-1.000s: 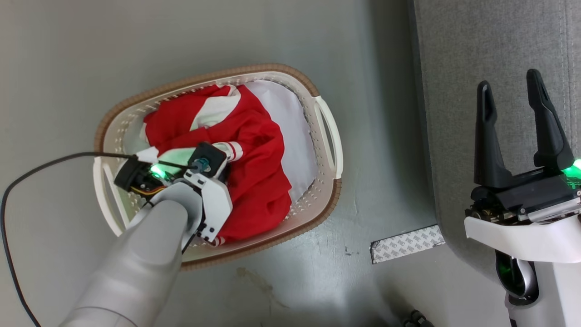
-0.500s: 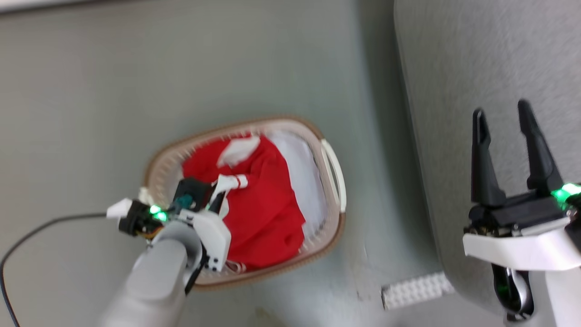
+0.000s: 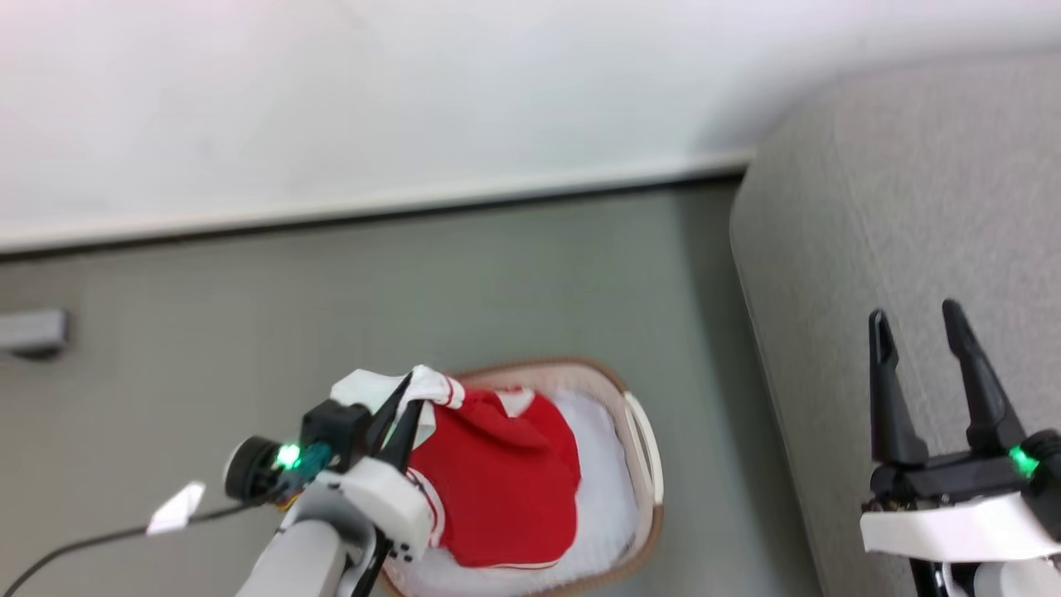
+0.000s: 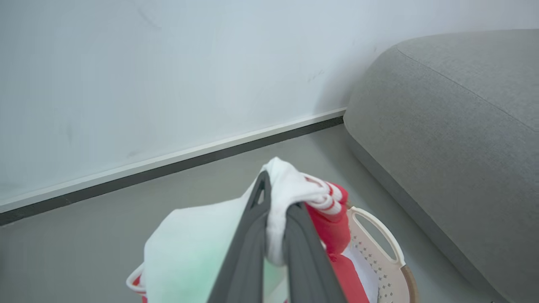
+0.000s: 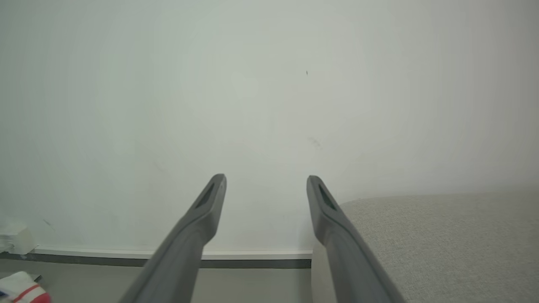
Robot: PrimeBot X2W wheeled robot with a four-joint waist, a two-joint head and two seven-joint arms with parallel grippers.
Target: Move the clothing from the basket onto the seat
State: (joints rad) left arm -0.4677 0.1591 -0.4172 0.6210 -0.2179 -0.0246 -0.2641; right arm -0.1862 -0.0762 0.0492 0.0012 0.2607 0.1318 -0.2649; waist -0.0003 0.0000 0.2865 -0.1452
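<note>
My left gripper (image 3: 404, 400) is shut on a fold of the red and white clothing (image 3: 506, 481), lifted above the basket (image 3: 642, 439) at the lower middle of the head view. The left wrist view shows the fingers (image 4: 252, 248) pinching white fabric with striped trim (image 4: 294, 191), red cloth hanging below, and the basket's handle (image 4: 379, 233) underneath. The grey seat (image 3: 903, 265) fills the right side. My right gripper (image 3: 916, 327) stands open over the seat's edge, holding nothing; its fingers (image 5: 202, 219) point at the wall in the right wrist view.
A white wall (image 3: 414, 99) with a dark baseboard (image 3: 373, 215) runs behind the basket. Grey floor (image 3: 414, 290) lies between wall, basket and seat. A black cable (image 3: 75, 547) trails from my left wrist. A small grey object (image 3: 33, 332) sits at the far left.
The head camera has tilted up, bringing the wall into view. My left gripper has risen out of the basket with the clothing pinched in it. The right gripper stays open.
</note>
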